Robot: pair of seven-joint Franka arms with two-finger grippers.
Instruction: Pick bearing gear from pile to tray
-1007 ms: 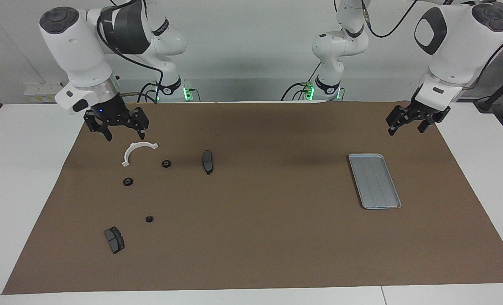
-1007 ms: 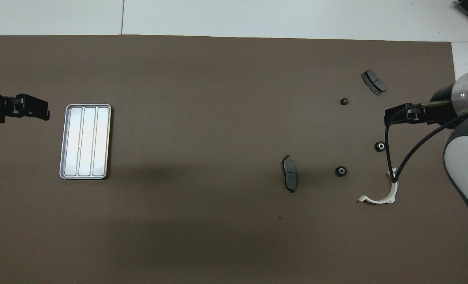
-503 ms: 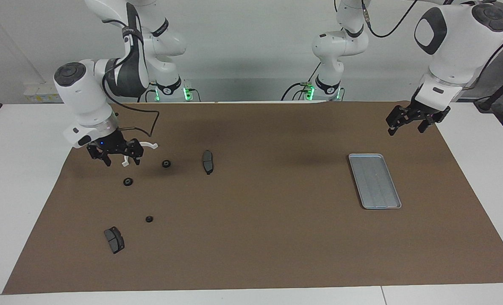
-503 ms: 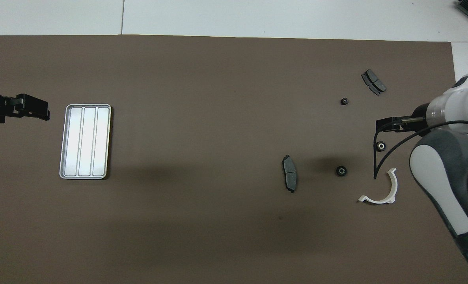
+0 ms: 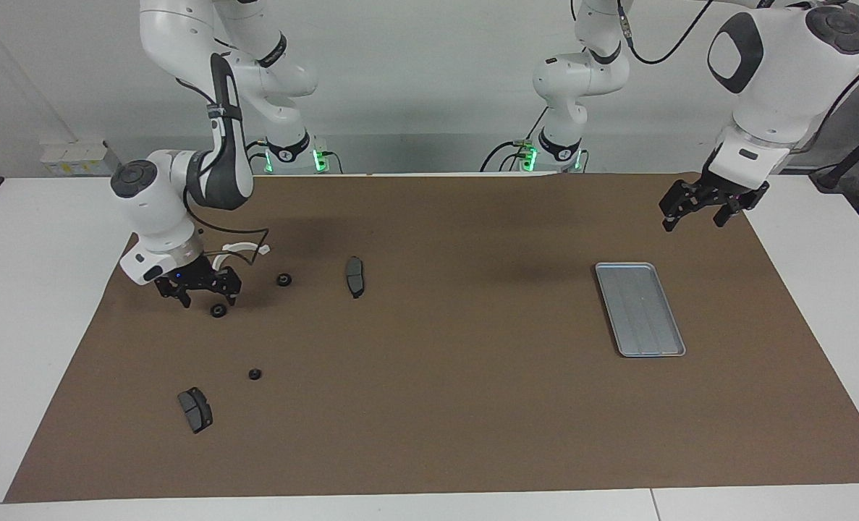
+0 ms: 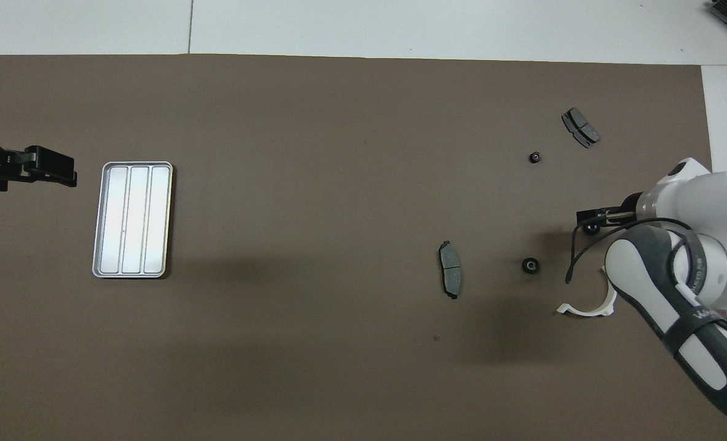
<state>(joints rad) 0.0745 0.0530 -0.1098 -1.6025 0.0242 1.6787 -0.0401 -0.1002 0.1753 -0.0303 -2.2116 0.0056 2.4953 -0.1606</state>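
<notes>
The pile lies toward the right arm's end of the mat: a white half-ring bracket, two dark brake pads and three small black rings. My right gripper is open and low over one ring, which shows just under its fingertips. In the overhead view this gripper partly covers that ring. The other rings lie free. The silver tray is empty. My left gripper is open and waits in the air beside the tray.
A brown mat covers the white table. One brake pad lies toward the middle of the mat, the other farthest from the robots. The right arm's cable hangs over the bracket.
My right gripper has come down and a little toward the robots, to low over a black ring. The left arm has not moved.
</notes>
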